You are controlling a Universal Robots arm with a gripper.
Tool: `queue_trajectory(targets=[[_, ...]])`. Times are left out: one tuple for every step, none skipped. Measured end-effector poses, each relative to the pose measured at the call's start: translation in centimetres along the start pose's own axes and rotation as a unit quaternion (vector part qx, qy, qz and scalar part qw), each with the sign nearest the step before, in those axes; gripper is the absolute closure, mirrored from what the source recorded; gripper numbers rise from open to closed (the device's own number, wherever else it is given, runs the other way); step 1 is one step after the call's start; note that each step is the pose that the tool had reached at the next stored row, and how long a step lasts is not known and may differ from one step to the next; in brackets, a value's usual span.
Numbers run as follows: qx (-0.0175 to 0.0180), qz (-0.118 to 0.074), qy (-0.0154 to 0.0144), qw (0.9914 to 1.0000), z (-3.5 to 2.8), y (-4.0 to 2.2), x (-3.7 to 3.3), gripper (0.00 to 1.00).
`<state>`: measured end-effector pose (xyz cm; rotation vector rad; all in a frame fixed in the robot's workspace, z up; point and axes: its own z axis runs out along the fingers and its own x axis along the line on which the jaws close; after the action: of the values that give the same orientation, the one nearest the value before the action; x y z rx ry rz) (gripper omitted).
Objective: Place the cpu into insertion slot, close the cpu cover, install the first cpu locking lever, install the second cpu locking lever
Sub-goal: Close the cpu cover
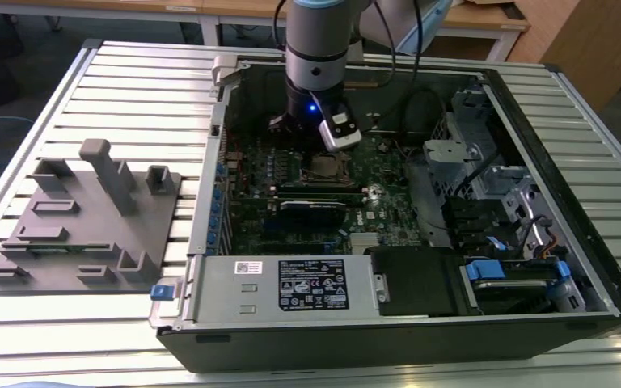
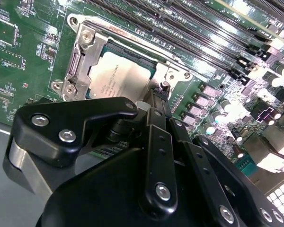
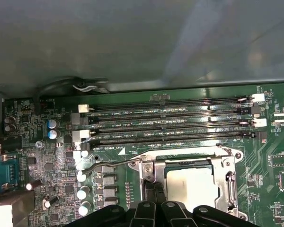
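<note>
The cpu (image 2: 116,75) (image 3: 189,184) lies flat in the insertion slot (image 1: 327,167), its silver-grey top showing through the window of the cpu cover (image 2: 80,52) (image 3: 227,177). The cover lies down over the chip. A thin wire locking lever (image 3: 111,163) runs out from the socket's corner over the board. My gripper (image 2: 157,97) (image 3: 151,189) (image 1: 313,152) hangs low inside the case, shut with nothing in it. Its tip is at the socket's corner, beside the lever's pivot.
Long black memory slots (image 3: 170,123) (image 2: 203,28) run alongside the socket, and capacitors (image 3: 83,194) stand near the lever's free end. The case walls (image 1: 216,145) enclose the board. A labelled power supply (image 1: 310,283) sits in front. A grey fixture (image 1: 84,226) lies at the exterior view's left.
</note>
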<state>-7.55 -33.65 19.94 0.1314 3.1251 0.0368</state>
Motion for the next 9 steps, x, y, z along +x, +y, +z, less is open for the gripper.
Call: queue_trajectory(targets=[[0.0, 0.0, 0.0, 1.0, 0.05, 0.0, 0.0, 0.9], [0.0002, 0.0, 0.0001, 1.0, 0.07, -0.01, 0.0, 0.9], [0.0002, 0.0, 0.0001, 1.0, 0.07, -0.01, 0.0, 0.9], [0.0003, 0.0, 0.0001, 1.0, 0.07, -0.01, 0.01, 0.9], [0.0003, 0.0, 0.0001, 1.0, 0.08, -0.01, 0.0, 0.9], [0.0002, 0.0, 0.0001, 1.0, 0.08, -0.01, 0.0, 0.9], [0.0002, 0.0, 0.0001, 1.0, 0.09, -0.01, 0.0, 0.9], [0.0002, 0.0, 0.0001, 1.0, 0.09, -0.01, 0.0, 0.9], [0.0002, 0.0, 0.0001, 1.0, 0.09, -0.01, 0.0, 0.9]])
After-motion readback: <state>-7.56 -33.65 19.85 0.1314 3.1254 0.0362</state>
